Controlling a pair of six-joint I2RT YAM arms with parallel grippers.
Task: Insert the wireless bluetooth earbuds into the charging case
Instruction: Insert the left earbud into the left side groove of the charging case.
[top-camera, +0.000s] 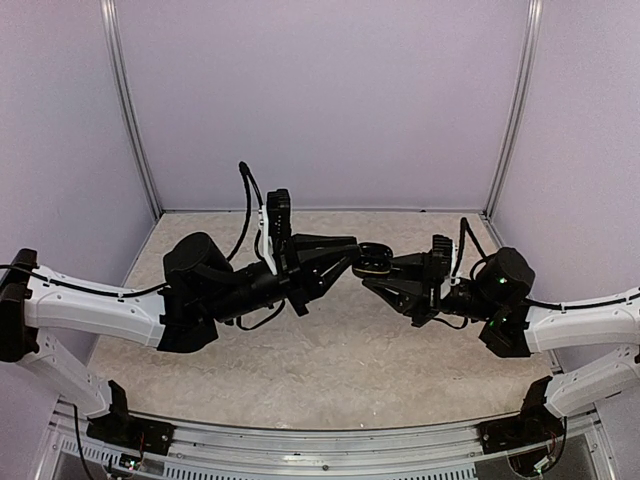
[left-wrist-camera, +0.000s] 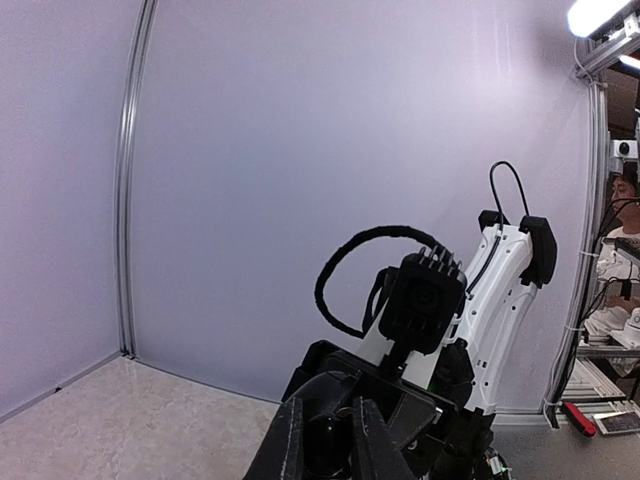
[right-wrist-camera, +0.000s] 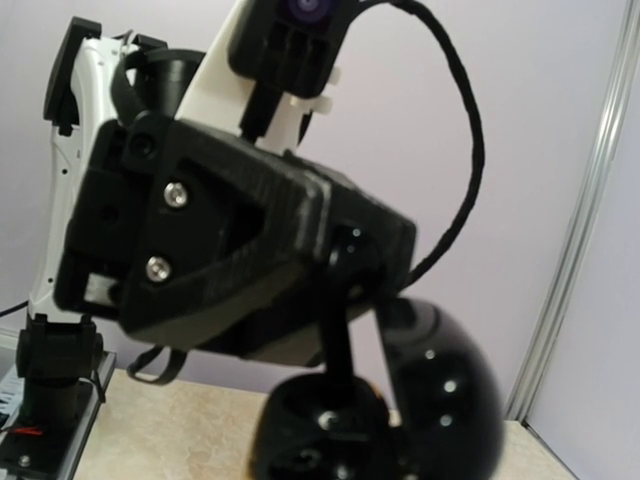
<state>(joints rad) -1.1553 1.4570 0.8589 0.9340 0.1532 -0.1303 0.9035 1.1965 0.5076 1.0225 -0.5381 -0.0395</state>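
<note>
Both arms meet in mid-air over the middle of the table. My left gripper (top-camera: 352, 256) (left-wrist-camera: 328, 405) is shut on a glossy black earbud (left-wrist-camera: 324, 444) (right-wrist-camera: 338, 336) pinched between its fingers (left-wrist-camera: 286, 439). In the right wrist view the earbud's stem points down into the base of the black charging case (right-wrist-camera: 316, 436) (top-camera: 375, 258), whose lid (right-wrist-camera: 451, 396) stands open to the right. My right gripper (top-camera: 385, 268) is shut on the case from the right. Its own fingers are hidden below the case in the right wrist view. No other earbud shows.
The beige speckled table (top-camera: 330, 350) lies below the arms, boxed in by pale walls with aluminium posts (top-camera: 130, 110) at the back corners. The left arm's wrist body (right-wrist-camera: 220, 250) fills the upper left of the right wrist view. The right arm (left-wrist-camera: 500, 290) rises behind the left fingers.
</note>
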